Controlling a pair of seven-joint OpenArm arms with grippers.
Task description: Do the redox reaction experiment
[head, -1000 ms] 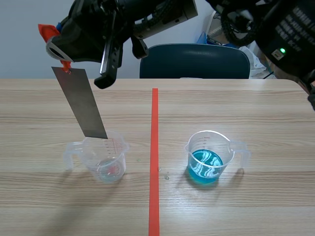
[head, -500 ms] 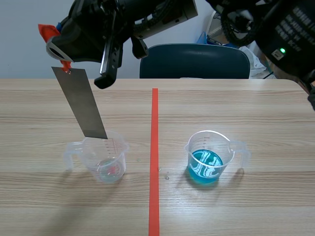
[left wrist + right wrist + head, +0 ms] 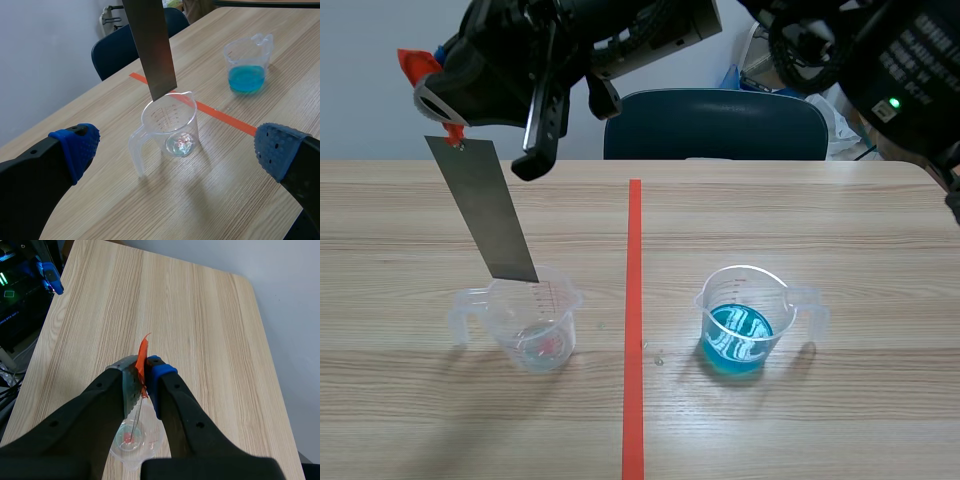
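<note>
Clamps the right hand (image 3: 144,369) on the metal strip (image 3: 485,210) above the clear cup (image 3: 535,330) (holds the left hand (image 3: 180,147) spread open).

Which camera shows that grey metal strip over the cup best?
The scene view: it shows the metal strip full length, flat face on, lower end just over the clear cup. The left wrist view cuts off its top. The right wrist view sees it edge-on, a thin line below the right gripper.
</note>
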